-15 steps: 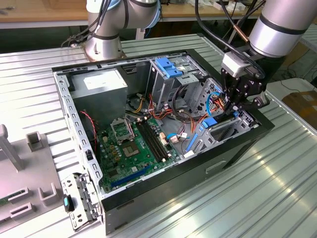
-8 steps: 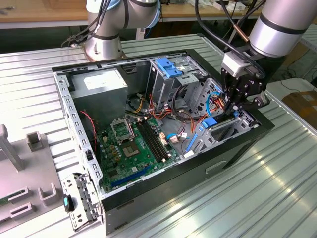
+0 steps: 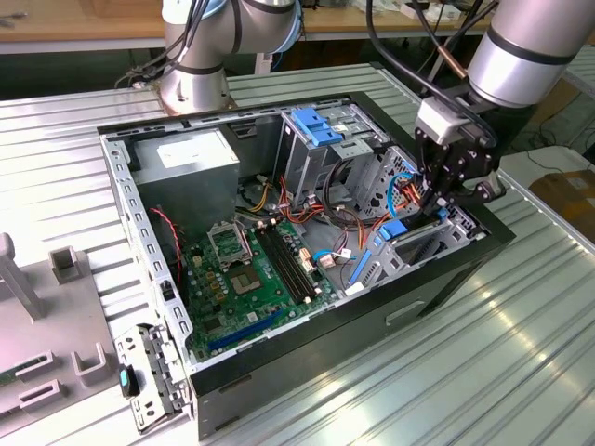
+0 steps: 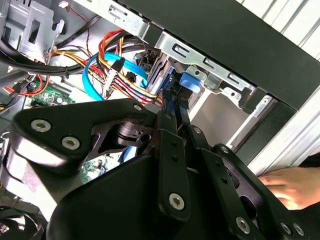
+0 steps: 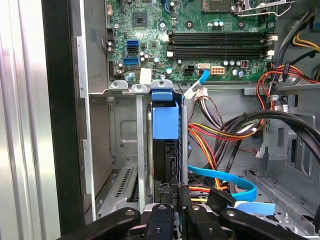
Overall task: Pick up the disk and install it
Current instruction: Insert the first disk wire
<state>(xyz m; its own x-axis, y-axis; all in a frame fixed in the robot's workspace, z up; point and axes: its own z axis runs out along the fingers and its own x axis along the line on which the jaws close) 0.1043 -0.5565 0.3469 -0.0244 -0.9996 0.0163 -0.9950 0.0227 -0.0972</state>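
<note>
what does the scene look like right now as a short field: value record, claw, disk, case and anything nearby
claw: inside the open computer case, shut on the disk
disk: on edge with a blue rail, down in the drive bay beside the metal bracket
motherboard: exposed on the case floor, memory slots visible
cables: coloured bundle and blue flat cable next to the disk
hand: a person's, resting outside the case

No print can be read anywhere in these pictures. The white sticker [image 3: 189,153] on the grey power-supply box [image 3: 181,181], at the far corner of the case [image 3: 372,307] in the exterior view, carries marks too small to make out. The green board [image 5: 200,40] in the first wrist view bears white markings, likewise illegible.
</note>
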